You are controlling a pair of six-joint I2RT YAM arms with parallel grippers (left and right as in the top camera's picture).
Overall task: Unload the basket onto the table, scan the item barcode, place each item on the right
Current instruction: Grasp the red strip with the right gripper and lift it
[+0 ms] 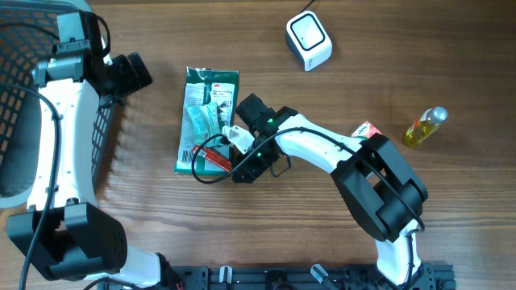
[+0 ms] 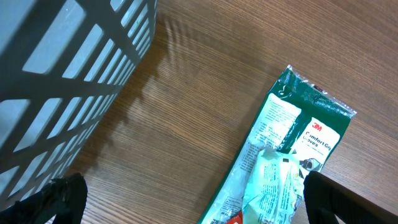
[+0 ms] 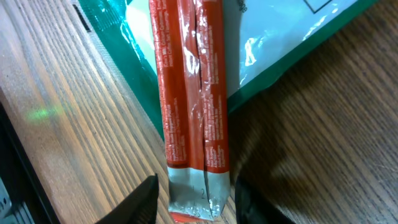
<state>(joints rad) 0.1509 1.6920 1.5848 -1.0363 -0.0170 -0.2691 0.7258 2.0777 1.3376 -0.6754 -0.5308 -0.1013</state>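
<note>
Looking down from overhead, the red stick packet [image 1: 214, 158] lies at the lower end of the green glove pack [image 1: 205, 109], left of centre on the surface [image 1: 322, 234]. The right end effector [image 1: 230, 159] is right on it. The white scanner [image 1: 309, 41] sits well apart at the top, with a yellow bottle [image 1: 424, 127] at right. The left end effector [image 1: 137, 71] hovers by the basket [image 1: 105, 137].

Left wrist view — fingertips [image 2: 59, 199] spread wide with nothing between them, the basket [image 2: 74, 62] at upper left and the glove pack [image 2: 292, 162] at lower right.

Right wrist view — fingers [image 3: 144, 198] narrowly straddle the packet's [image 3: 189, 93] silver end, with a sliver of gap showing, not clamped.
</note>
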